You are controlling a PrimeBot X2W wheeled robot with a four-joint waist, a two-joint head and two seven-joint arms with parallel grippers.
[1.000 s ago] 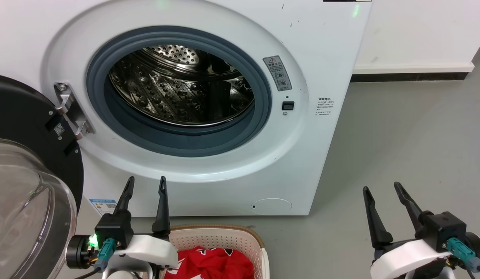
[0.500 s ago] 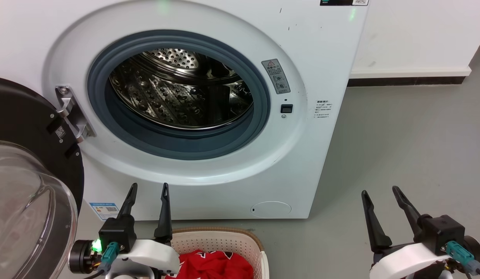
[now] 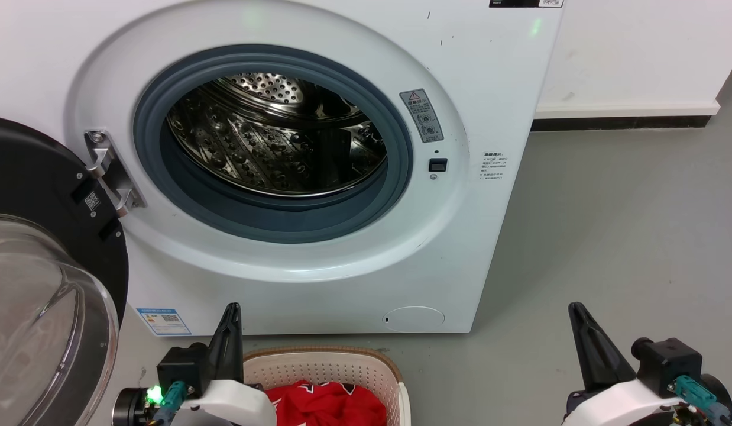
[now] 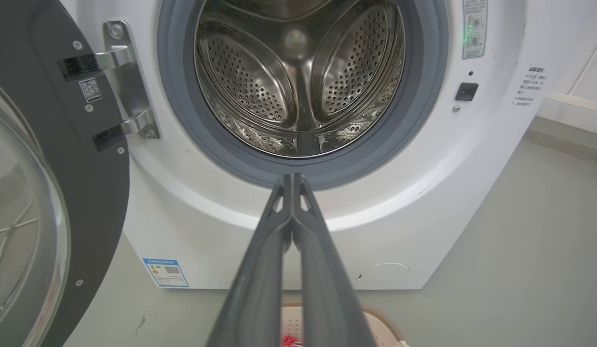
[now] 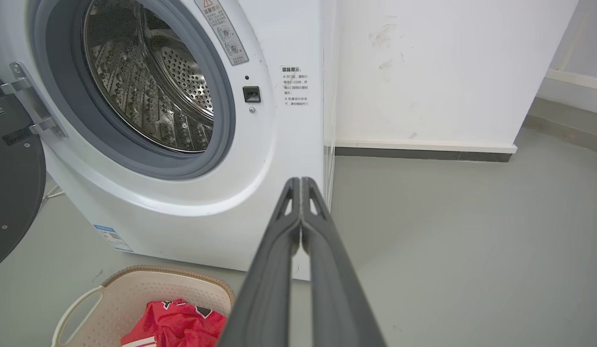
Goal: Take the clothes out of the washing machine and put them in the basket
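Right gripper (image 5: 301, 185): fingers pressed together tip to tip, holding nothing, above the floor (image 5: 472, 241).
Washing machine (image 5: 279, 154): door (image 5: 11, 193) swung open at left; perforated steel drum (image 5: 149, 86) in sight.
Basket (image 5: 134, 294): on the floor, just before the machine.
Clothes (image 5: 183, 323): red, bunched inside the basket.

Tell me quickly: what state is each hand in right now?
Left hand: closed, fingers pressed together, holding nothing.
Right hand: closed, fingers pressed together, holding nothing.
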